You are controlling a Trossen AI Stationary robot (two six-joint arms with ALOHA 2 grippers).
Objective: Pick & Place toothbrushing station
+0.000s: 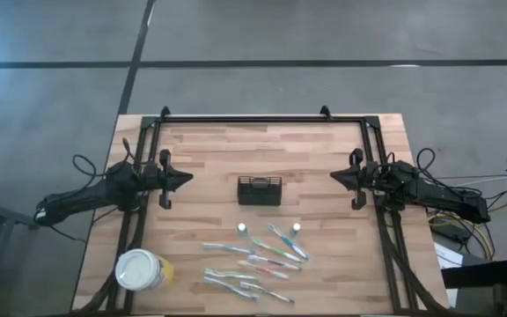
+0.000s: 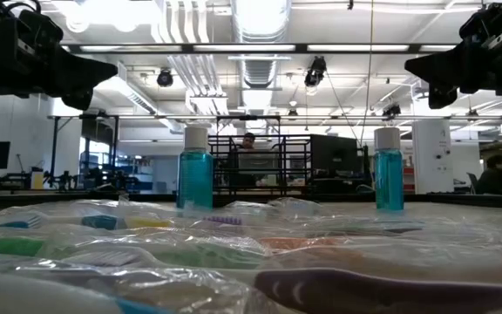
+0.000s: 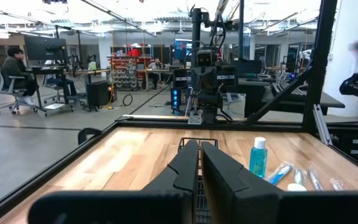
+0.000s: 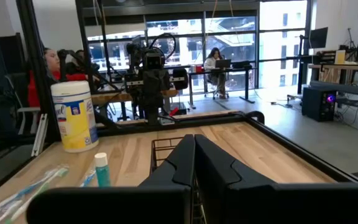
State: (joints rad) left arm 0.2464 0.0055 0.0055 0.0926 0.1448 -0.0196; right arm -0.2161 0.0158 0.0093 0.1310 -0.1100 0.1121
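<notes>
The black mesh caddy point(image 1: 260, 190) stands on its base at the middle of the wooden table point(image 1: 209, 150); it also shows behind the bottles in the low view point(image 2: 255, 166). My left gripper point(image 1: 187, 179) hovers to its left, shut and empty, fingers pointing at it point(image 3: 199, 149). My right gripper point(image 1: 334, 176) hovers to its right, shut and empty, fingers pointing at it point(image 4: 193, 144). Both are raised above the table point(image 2: 103, 74) point(image 2: 421, 70).
Several wrapped toothbrushes point(image 1: 253, 260) lie near the table's front edge. Two small blue bottles with white caps point(image 1: 242, 228) point(image 1: 296, 227) stand just in front of the caddy. A round white tub with a yellow label point(image 1: 142, 269) stands at the front left. People sit in the room beyond.
</notes>
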